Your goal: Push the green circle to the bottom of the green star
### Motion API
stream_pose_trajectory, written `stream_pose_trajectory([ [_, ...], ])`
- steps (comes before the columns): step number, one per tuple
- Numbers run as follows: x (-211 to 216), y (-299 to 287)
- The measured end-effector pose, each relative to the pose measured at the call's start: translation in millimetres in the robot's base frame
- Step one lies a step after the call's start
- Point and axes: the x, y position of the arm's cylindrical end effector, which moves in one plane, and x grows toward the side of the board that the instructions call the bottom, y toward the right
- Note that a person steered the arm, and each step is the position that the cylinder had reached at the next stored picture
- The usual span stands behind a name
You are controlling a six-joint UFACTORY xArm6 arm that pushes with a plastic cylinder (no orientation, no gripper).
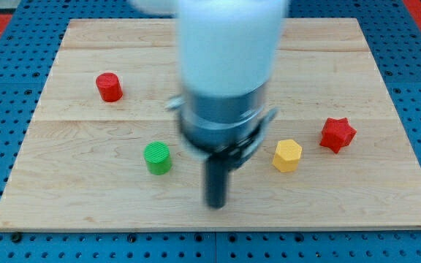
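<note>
The green circle (157, 158) stands on the table (386, 73), at the view's upper left of my tip (215, 204). No pincer is fitted. Probably light, rigid, free-sliding: push its side centrally. Green star not visible.

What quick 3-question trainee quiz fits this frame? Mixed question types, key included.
1. True or false: my tip touches the green circle.
2. Which block lies nearest the view's right edge? A) red cylinder B) yellow hexagon C) red star
3. Fill in: the green star is ___ in this view.

Key: 1. False, the tip sits apart, to the view's right of and slightly below the circle. 2. C. 3. Not visible, possibly hidden behind the arm.
</note>
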Motion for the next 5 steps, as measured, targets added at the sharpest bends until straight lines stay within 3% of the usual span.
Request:
stream_pose_trajectory([
  [1, 2, -67],
  [2, -21, -69],
  [3, -50, -35],
  [4, -17, -59],
  [5, -46, -88],
])
